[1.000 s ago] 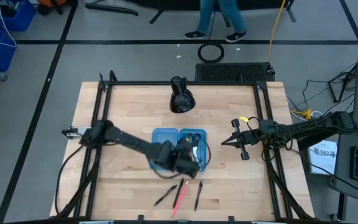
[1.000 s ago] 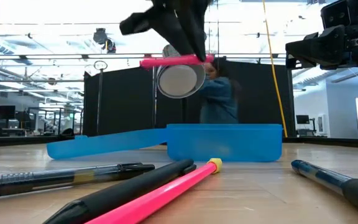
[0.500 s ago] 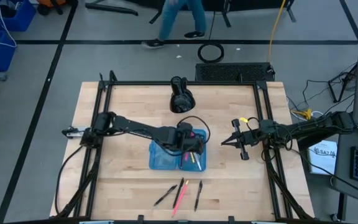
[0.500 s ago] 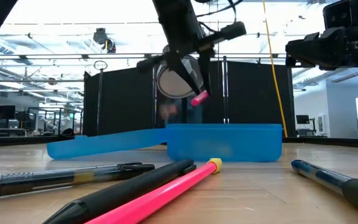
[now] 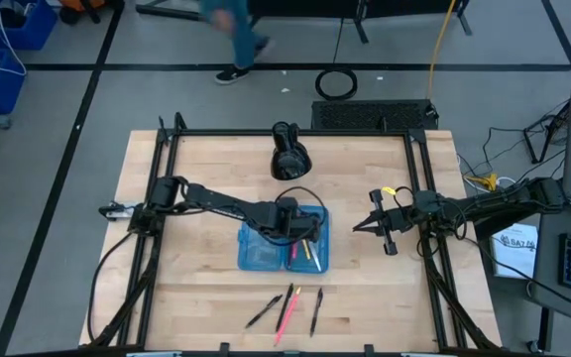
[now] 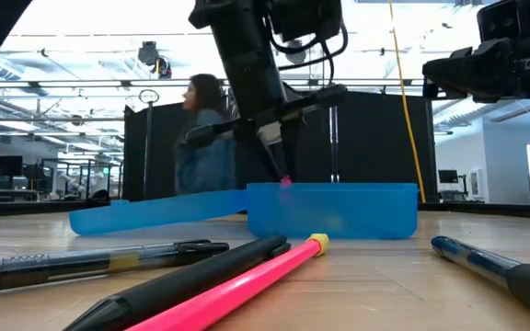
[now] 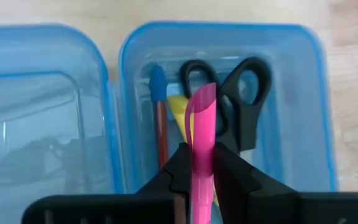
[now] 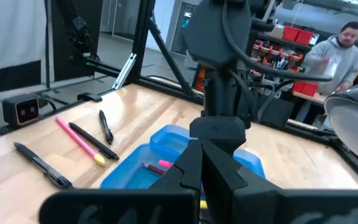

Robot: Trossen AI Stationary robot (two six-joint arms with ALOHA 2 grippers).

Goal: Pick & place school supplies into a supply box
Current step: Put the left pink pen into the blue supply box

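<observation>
The translucent blue supply box (image 5: 262,248) lies open on the table's middle, both halves flat. Its right half (image 7: 316,93) holds black-handled scissors (image 7: 244,102), a red pencil (image 7: 160,134) and something yellow. My left gripper (image 5: 293,224) hangs over that half, shut on a pink pen (image 7: 201,118). A black pen (image 5: 264,313), a pink pen (image 5: 286,309) and another dark pen (image 5: 316,309) lie flat by the table's near edge. My right gripper (image 5: 357,229) waits, shut, to the right of the box. My left gripper pinches the pink pen between its two fingers (image 7: 229,171), partway along its shaft (image 7: 202,155). The fingers come from above and slant down, lying along the pen. The pen is lifted clear and tilted; its lower tip (image 6: 286,181) is level with the box's rim (image 6: 339,188).
A black dome-shaped object (image 5: 288,159) stands on the table beyond the box. A black frame (image 5: 295,132) runs round the table's edges. Bare wood lies left of the box. A person (image 6: 201,138) walks behind the table.
My left gripper has moved from the box's near edge toward the far edge, over its right half, and come down. The pink pen, held level a second ago, has tipped until its tip reaches the box's rim. The person behind has walked left.
</observation>
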